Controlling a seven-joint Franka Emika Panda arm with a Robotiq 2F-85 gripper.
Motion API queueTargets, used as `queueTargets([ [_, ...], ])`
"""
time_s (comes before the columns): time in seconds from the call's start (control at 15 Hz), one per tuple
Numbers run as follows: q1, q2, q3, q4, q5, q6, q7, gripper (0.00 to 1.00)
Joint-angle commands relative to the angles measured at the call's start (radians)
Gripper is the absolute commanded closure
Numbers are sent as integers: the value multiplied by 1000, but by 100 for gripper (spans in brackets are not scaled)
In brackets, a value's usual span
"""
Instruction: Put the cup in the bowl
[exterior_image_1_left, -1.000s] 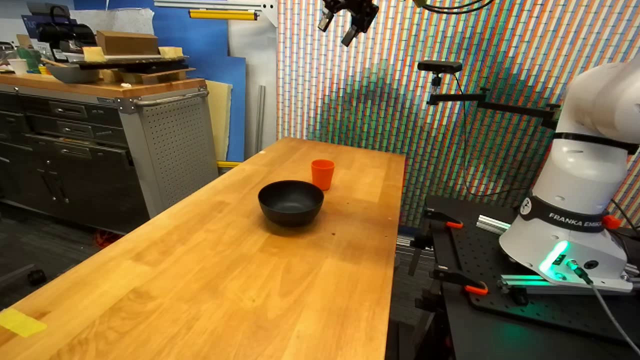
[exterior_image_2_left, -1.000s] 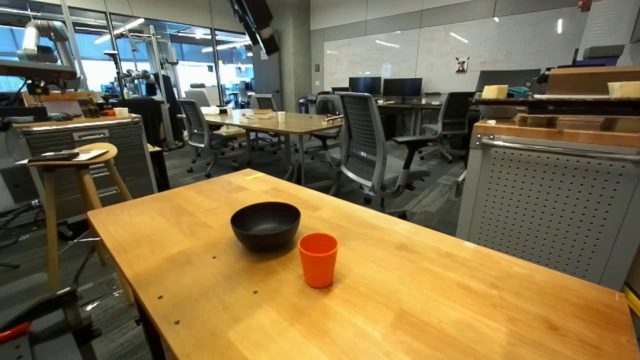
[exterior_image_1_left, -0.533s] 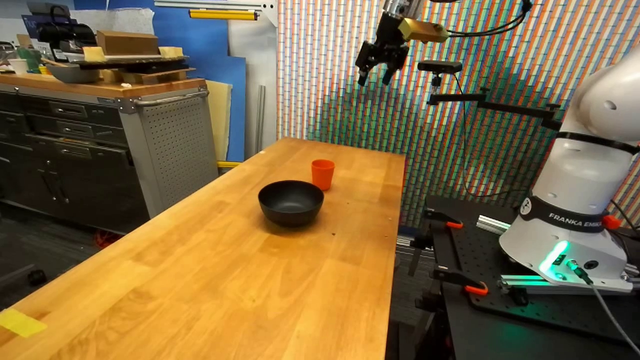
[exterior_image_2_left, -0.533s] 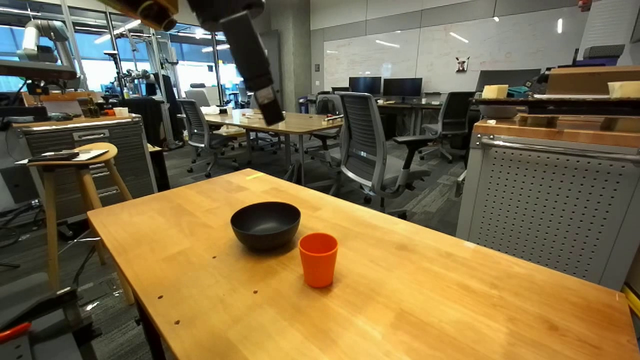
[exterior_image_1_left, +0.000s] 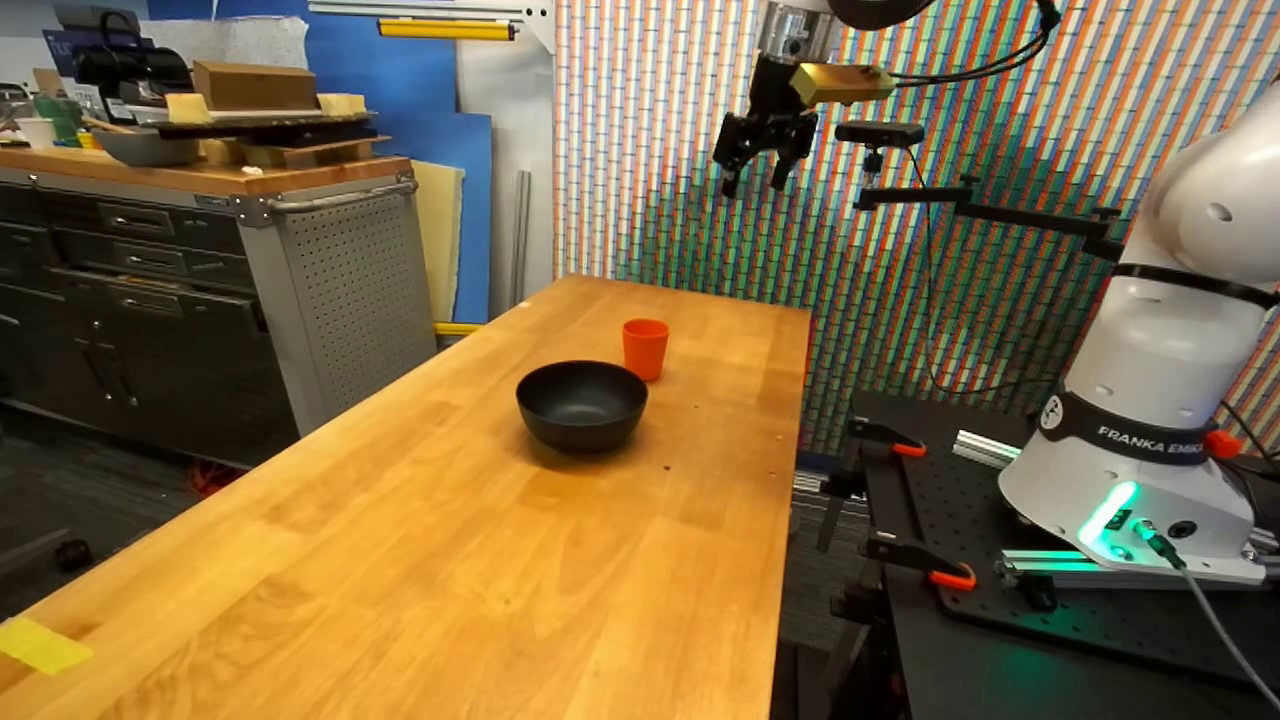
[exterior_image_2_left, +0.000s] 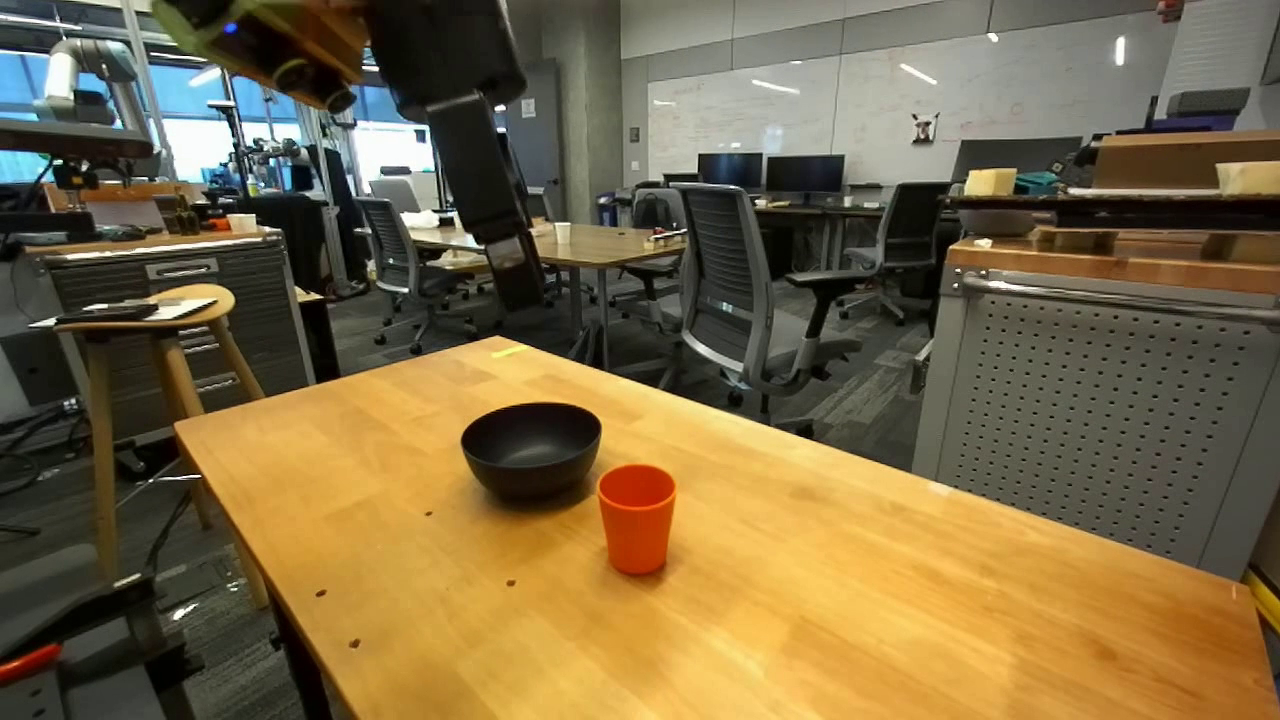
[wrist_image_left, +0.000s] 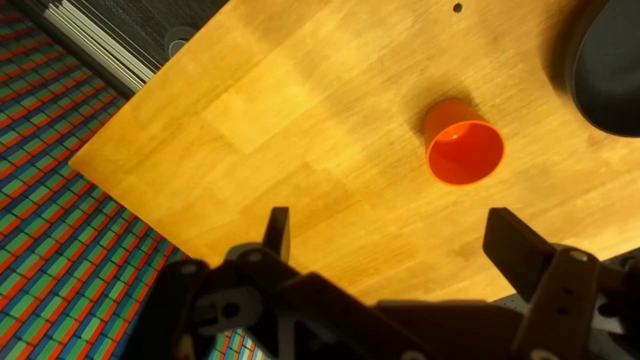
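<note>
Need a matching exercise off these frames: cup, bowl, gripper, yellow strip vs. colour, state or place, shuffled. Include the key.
Things
1. cup
2. bowl
3. gripper
4. yellow strip

Matches
A. open, holding nothing
B. flat near the edge of the table
C. orange, standing upright
D. black, round-rimmed

Pairs: 1-C, 2-D, 3-A, 4-B
</note>
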Motion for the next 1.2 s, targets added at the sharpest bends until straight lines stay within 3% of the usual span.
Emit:
queueTargets([
  [0.0,17,147,24,57,-65,54,85,0],
  [0.33,63,310,2,133,-109,62,150,0],
  [1.13,199,650,-125,340,-19,123,82,0],
])
